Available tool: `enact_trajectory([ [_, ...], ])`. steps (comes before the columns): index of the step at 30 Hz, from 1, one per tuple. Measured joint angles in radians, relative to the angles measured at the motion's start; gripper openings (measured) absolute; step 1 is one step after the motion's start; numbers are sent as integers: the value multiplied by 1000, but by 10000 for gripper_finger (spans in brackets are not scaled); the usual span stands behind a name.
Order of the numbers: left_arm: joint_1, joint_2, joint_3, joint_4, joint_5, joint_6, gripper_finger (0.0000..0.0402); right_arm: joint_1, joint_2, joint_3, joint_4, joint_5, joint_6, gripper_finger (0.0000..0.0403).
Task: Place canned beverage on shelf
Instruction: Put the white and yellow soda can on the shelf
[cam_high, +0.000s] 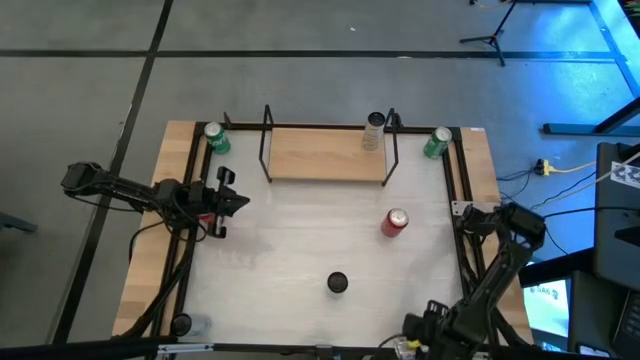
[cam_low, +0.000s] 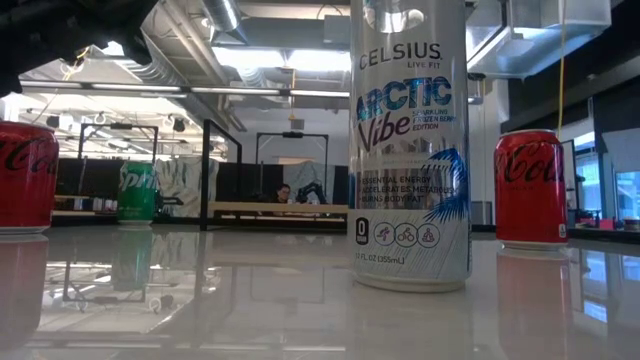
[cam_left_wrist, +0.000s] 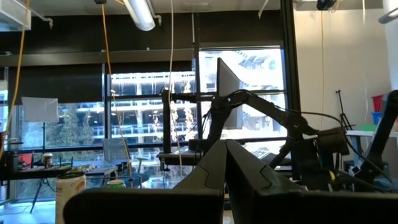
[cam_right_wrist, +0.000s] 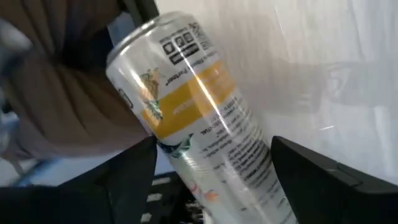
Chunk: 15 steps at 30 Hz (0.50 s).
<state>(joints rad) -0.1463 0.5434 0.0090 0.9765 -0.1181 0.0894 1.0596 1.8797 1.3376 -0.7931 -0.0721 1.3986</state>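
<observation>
My right gripper (cam_high: 418, 335) is at the table's near edge, right of centre, shut on a white can with a yellow band (cam_right_wrist: 199, 106). The arm hides this can in the high view. The shelf (cam_high: 325, 155), a light-wood board with black wire ends, stands at the far middle of the table. A silver can (cam_high: 374, 130) stands on the shelf's right end. My left gripper (cam_high: 238, 201) is shut and empty, level above the table's left side. My right gripper holds the white can by its body, toward the bottom end (cam_right_wrist: 249, 174), with one finger (cam_right_wrist: 134, 177) on each side. The can reaches away from the fingers, with its top (cam_right_wrist: 134, 37) farthest from the wrist. What it rests on does not show.
Green cans stand at the far left (cam_high: 215, 138) and far right (cam_high: 437, 143). A red can (cam_high: 394, 222) and a tall Celsius can (cam_high: 338, 283) stand on the white table top. Another can (cam_high: 181, 325) stands at the near left corner.
</observation>
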Motion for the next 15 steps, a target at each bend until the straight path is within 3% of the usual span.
enact_trajectory([
  [7, 0, 0, 0, 4, 0, 2, 0, 0, 49, 1, -37, 30, -167, 310],
  [11, 0, 0, 0, 4, 0, 2, 0, 0, 70, -10, -74, 89, -202, 310],
  [15, 0, 0, 0, 4, 0, 2, 0, -1, 87, -4, -57, 70, -205, 310],
])
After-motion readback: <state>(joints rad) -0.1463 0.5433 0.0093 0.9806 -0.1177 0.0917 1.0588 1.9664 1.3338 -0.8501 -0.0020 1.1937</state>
